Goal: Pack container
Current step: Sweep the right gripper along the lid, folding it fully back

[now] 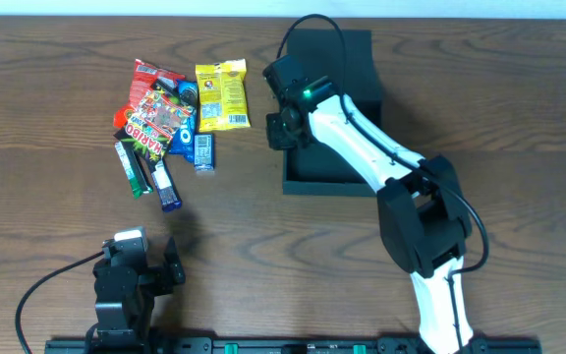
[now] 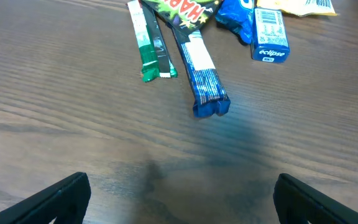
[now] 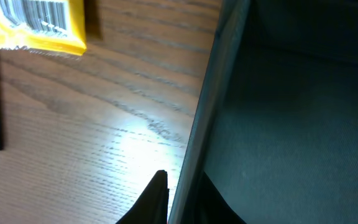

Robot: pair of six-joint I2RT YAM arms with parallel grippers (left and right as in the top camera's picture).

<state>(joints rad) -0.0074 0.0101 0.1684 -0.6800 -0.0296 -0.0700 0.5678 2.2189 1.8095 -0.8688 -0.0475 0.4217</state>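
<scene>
Dark wood surface (image 1: pixel 47 147), with snacks (image 1: pixel 170 118) heaped left and the container (image 1: pixel 334 167) at far centre, flap open. Seems to be shifting the box before loading: grips its left wall in the right pincer (image 1: pixel 281 130), clenched astride the rim. Reaches long from the near edge, elbow bent. Holds the left pincer (image 2: pixel 182 193) released, empty, low near the blue bar (image 2: pixel 204 87). Next calls for bringing a packet across.

Dark brown wood-grain surface (image 1: pixel 47 197) seen filling overhead view. Pale strip (image 1: pixel 116 6) seen beyond far edge, nature not discernible. Soft glare (image 3: pixel 135 140) reflected off grain in right wrist view.
</scene>
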